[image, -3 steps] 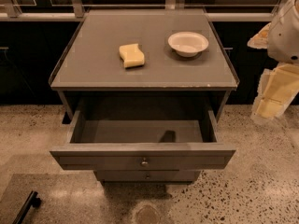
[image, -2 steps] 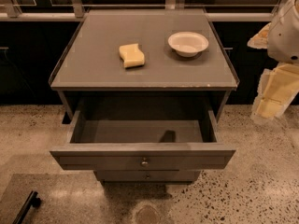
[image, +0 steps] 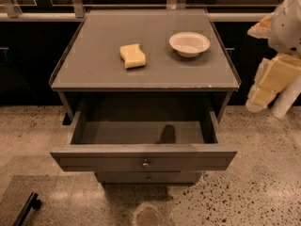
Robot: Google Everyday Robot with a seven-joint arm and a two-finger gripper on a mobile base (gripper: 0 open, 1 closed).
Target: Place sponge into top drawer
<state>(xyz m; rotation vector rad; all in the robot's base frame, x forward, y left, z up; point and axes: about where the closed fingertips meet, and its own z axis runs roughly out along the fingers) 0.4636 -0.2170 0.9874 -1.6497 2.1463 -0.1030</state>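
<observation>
The pale yellow sponge (image: 132, 56) lies on the grey cabinet top (image: 94, 55), left of centre. The top drawer (image: 143, 160) is pulled out toward me, and its inside looks empty with a small shadow on the floor of it. Its round metal knob (image: 145, 163) sits in the middle of the front panel. My gripper (image: 265, 86) hangs at the far right of the camera view, off the cabinet's right side, about level with the cabinet top's front edge, well away from the sponge and holding nothing that I can see.
A white bowl (image: 189, 44) stands on the cabinet top, right of the sponge. The lower drawer front (image: 148, 177) is closed beneath the open one. Dark cabinets run along the back. A black handle-like object (image: 26, 210) lies on the speckled floor at lower left.
</observation>
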